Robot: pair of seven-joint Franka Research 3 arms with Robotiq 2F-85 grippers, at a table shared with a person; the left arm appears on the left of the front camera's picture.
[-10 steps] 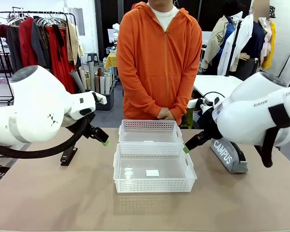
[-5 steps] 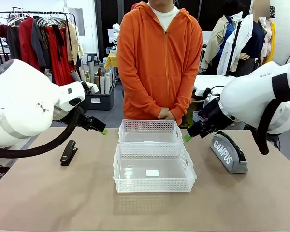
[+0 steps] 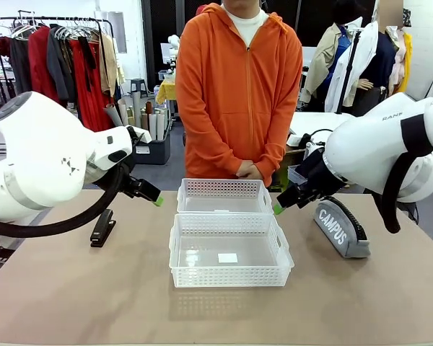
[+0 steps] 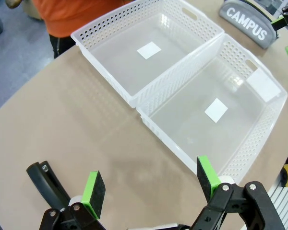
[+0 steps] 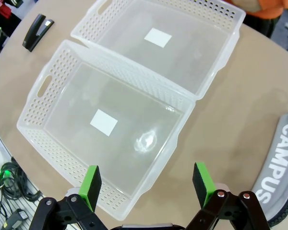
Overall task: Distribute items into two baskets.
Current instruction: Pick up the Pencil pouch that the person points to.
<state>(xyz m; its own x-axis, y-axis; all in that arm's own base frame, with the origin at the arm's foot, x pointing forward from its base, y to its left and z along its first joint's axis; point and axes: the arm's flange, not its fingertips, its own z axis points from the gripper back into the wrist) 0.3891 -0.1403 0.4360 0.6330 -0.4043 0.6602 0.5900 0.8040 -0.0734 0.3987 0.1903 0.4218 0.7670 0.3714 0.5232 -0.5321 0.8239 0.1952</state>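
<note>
At lower centre of the front view the near basket (image 3: 231, 276) stands empty on the table (image 3: 72, 295). The far basket (image 3: 224, 189) touches it behind, also empty. The stapler (image 3: 102, 228) lies mid-left and the pouch (image 3: 340, 229) mid-right, both outside the baskets. The left end effector (image 4: 150, 181) and right end effector (image 5: 146, 180) hover spread wide, holding nothing. Nothing looks sorted yet; each arm probably needs to descend on its nearer item. The person (image 3: 238, 94) stands beyond with hands clasped.

Bright even light, sharp, soft shadows
</note>
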